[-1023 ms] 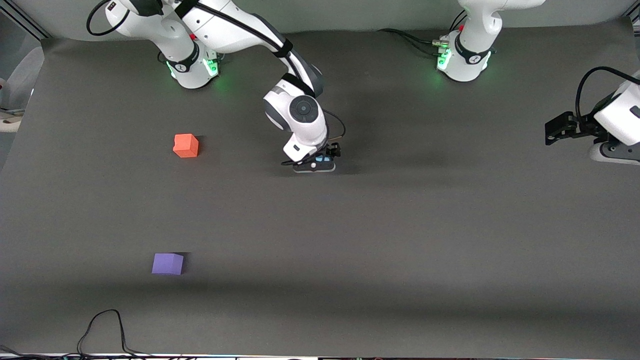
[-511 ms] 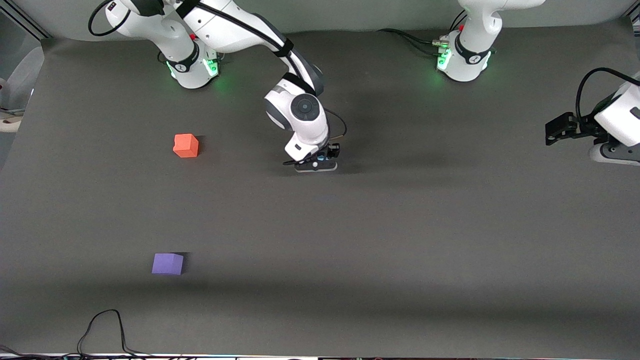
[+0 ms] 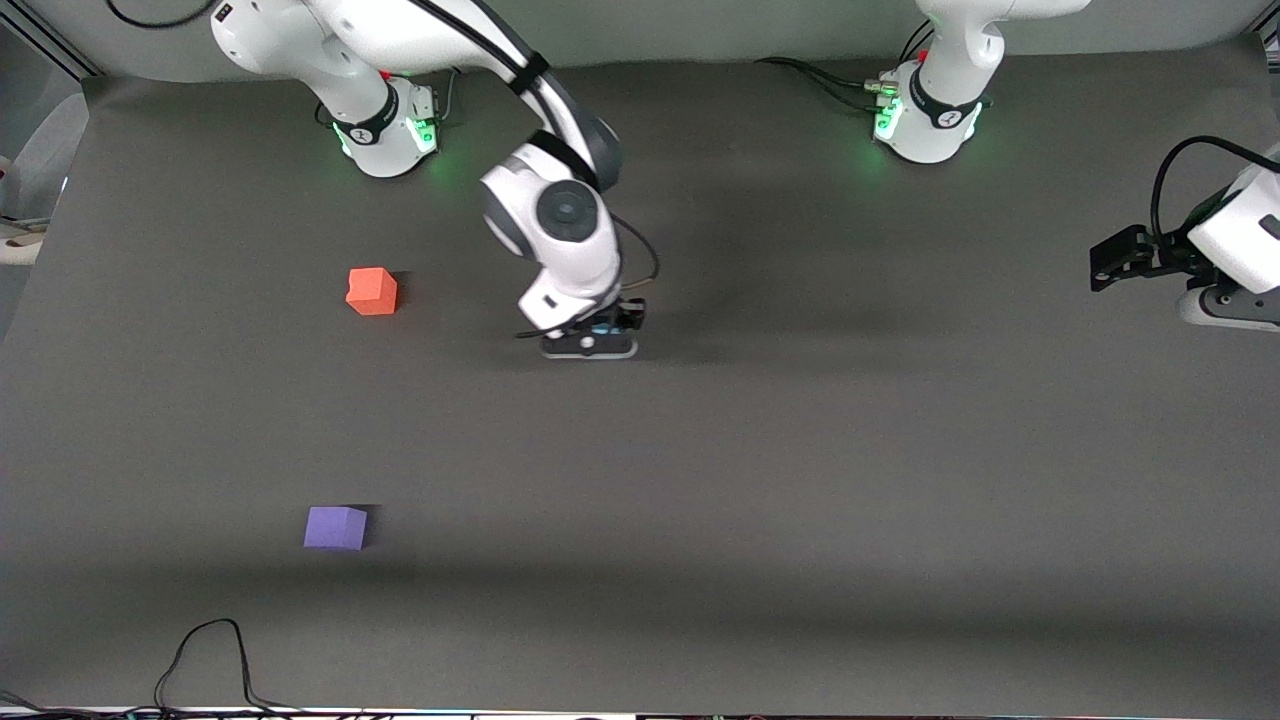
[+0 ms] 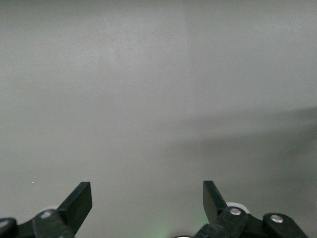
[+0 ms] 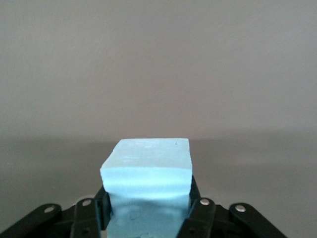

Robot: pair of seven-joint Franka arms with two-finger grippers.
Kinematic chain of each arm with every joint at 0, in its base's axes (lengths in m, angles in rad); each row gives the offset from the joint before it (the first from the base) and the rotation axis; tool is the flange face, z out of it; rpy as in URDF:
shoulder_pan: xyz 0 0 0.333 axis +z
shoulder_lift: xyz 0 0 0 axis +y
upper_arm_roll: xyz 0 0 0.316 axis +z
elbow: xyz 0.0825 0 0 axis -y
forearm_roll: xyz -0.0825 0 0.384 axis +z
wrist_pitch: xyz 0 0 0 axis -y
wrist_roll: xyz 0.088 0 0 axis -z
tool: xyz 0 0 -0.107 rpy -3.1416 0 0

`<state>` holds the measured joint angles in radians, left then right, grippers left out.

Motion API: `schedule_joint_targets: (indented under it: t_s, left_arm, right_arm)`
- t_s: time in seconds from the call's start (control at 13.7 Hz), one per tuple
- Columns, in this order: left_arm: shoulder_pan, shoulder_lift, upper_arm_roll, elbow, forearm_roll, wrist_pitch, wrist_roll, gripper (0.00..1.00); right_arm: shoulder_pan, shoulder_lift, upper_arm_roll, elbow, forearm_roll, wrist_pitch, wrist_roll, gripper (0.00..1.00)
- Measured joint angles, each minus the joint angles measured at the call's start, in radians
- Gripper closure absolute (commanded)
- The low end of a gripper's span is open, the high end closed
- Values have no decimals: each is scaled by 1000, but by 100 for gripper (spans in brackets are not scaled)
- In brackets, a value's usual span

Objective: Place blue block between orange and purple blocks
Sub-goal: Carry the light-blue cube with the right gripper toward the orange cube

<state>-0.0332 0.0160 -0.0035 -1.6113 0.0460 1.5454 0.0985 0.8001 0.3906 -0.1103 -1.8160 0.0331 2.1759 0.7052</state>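
Observation:
My right gripper (image 3: 597,331) is shut on the blue block (image 5: 147,183), a light sky-blue cube squeezed between its fingers, held well above the mat mid-table; only a sliver of blue (image 3: 601,328) shows in the front view. The orange block (image 3: 372,291) sits on the mat toward the right arm's end. The purple block (image 3: 335,527) lies nearer the front camera than the orange one. My left gripper (image 3: 1105,262) waits open and empty at the left arm's end; its fingers (image 4: 79,202) stand wide apart.
A dark grey mat (image 3: 800,450) covers the table. A black cable (image 3: 205,655) loops at the edge nearest the front camera, by the purple block. The arm bases (image 3: 385,130) stand along the farthest edge.
My right gripper has lifted and moved toward the right arm's end with the blue block in it. The left arm has not moved.

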Motion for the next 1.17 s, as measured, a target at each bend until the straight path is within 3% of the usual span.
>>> schedule_joint_targets:
  t_s: [0.44,0.88,1.17]
  left_arm:
    - [-1,0,-3,-2,0,0,0,0]
    - [-4,0,-5,-4,-7,0,-23,0]
    - [-1,0,-2,-4,-9,0,-36,0]
  right_arm:
    - [-5,-196,-243,-4,14,-193,-246,71]
    - [-6,-223,-492,-34,19,-237,-543,70]
    - [-8,-222,-630,-142,73,-161,-734,70]
